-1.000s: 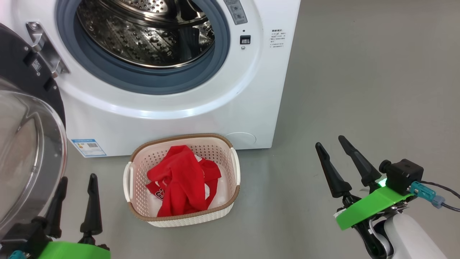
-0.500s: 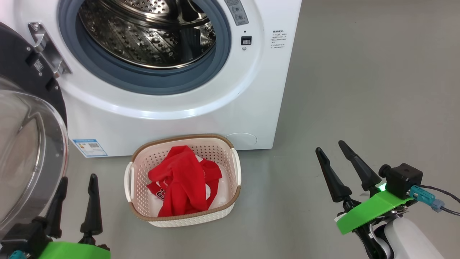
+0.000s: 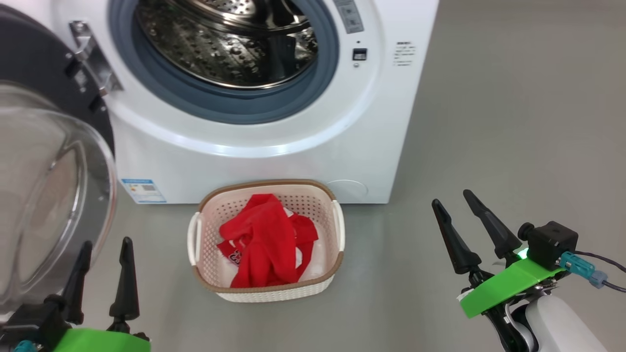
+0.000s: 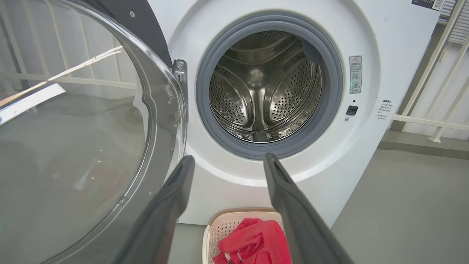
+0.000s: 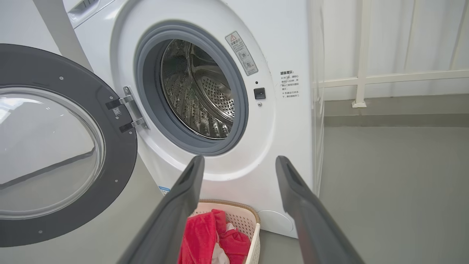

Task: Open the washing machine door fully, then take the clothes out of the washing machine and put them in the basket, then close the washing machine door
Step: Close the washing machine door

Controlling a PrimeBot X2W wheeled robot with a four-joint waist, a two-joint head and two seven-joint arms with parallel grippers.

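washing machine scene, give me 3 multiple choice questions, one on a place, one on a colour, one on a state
1. Where are the clothes? A) in the drum B) in the basket C) on the floor
2. What colour is the basket's rim? A) brown B) blue C) black
3. The washing machine door is: A) shut B) open C) removed
Answers: 1 B, the red garments lie inside the basket. 2 A, a brown band rings its top. 3 B, it stands swung wide to the left.
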